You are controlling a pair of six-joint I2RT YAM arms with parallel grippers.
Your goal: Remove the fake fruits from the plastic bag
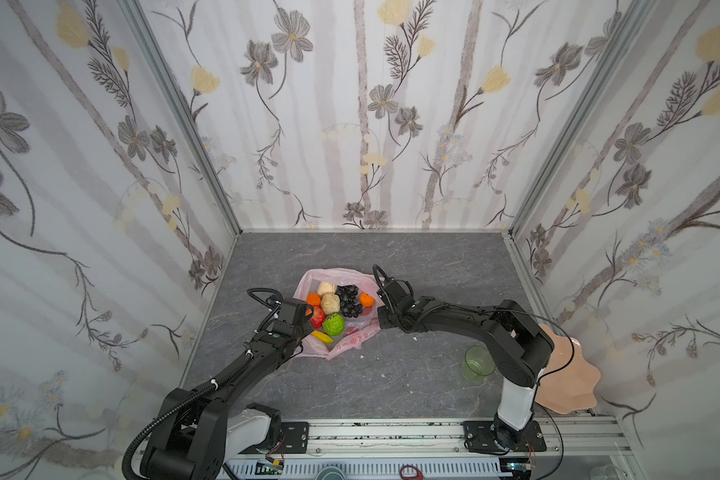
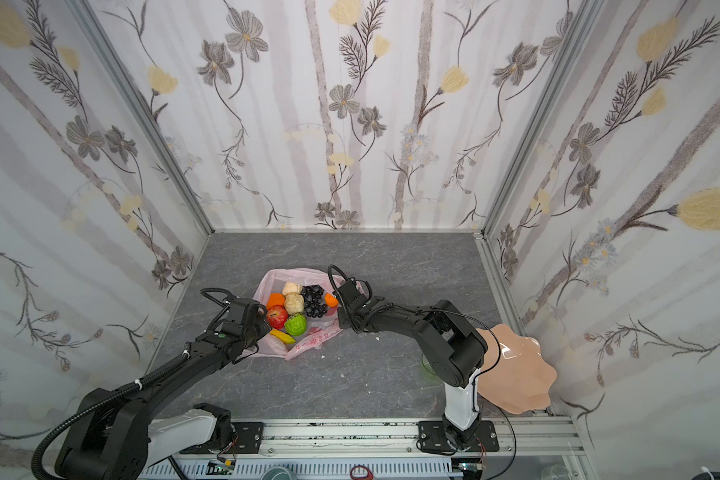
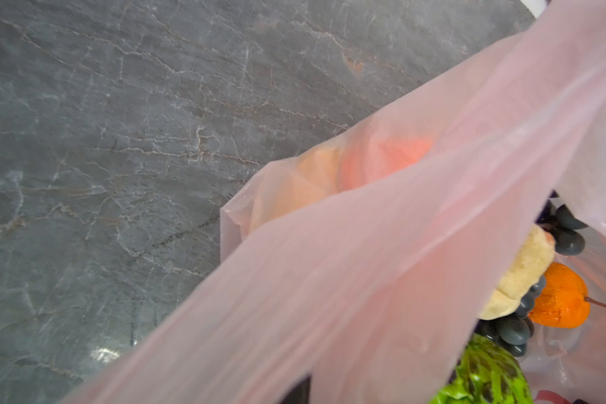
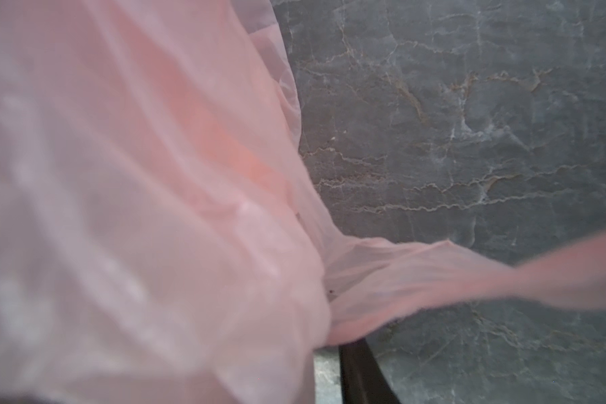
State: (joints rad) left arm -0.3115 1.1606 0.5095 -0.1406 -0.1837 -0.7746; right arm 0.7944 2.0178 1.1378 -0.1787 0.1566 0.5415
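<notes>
**Pink bag (image 1: 352,338) flanked, fruits (image 1: 330,302) heaped in the middle**

Slumped on the grey surface (image 1: 391,374), the bag gapes upward with every one of the fruits inside it, none out yet. At the bag's left rim sits the left tool (image 1: 306,318), pressed together. With film stretched taut across its wrist view, I'd say it is pinching the bag's edge. At the bag's right rim is the right tool (image 1: 378,303). Film drapes over its camera too, but whether it is spread or gripping I cannot tell.

So the heap lies between the two. Just inside the left rim is the apple (image 1: 317,316), hard by the left tool. Just inside the right rim is an orange (image 1: 366,298), beside the right tool. Flat at the bag's near edge lies the banana (image 1: 322,336), long axis running rim to rim. With the left arm busy holding, the right arm looks to be at the bag's rim too, not after the orange.
</notes>
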